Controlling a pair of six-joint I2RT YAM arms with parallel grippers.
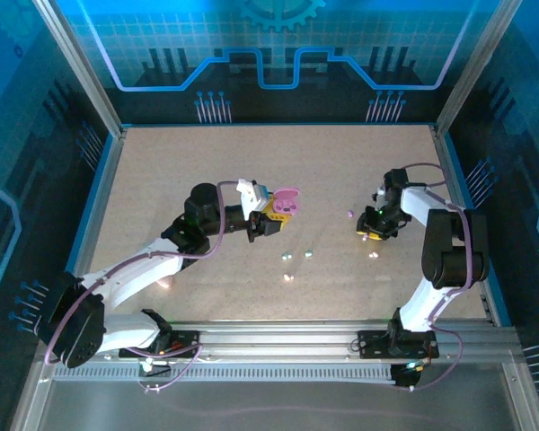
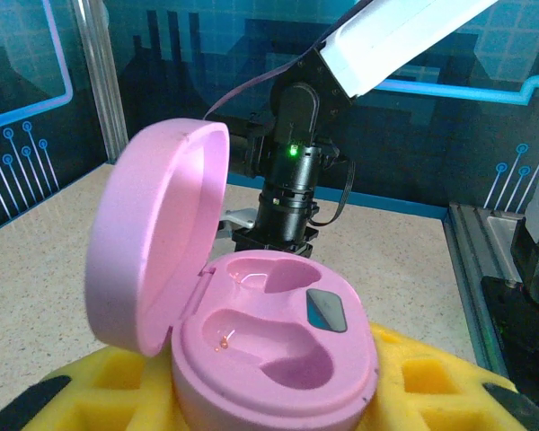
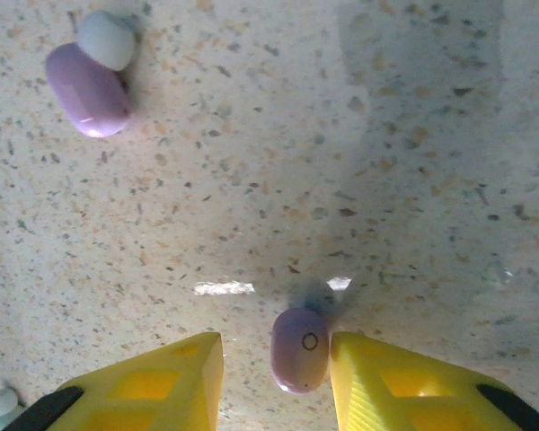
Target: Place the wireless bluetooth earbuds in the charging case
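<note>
The pink charging case point(image 2: 278, 350) stands with its lid point(image 2: 153, 242) swung up and both wells empty. My left gripper point(image 2: 251, 409) is shut on its base, yellow fingers point(image 2: 422, 382) on either side; from above the case point(image 1: 286, 202) hangs over mid-table. A lilac earbud point(image 3: 300, 350) lies on the table between the fingers of my right gripper point(image 3: 276, 377). It touches the right finger point(image 3: 386, 382), with a gap to the left one, so the jaws are open. A second lilac earbud point(image 3: 88, 85) with a pale tip lies farther off.
Small pale bits lie loose on the speckled table: two point(image 1: 288, 256) point(image 1: 308, 253) near the middle, one point(image 1: 288, 277) nearer the bases, one point(image 1: 373, 258) by the right gripper point(image 1: 371, 233). The right arm point(image 2: 292, 180) stands well to the right of the case.
</note>
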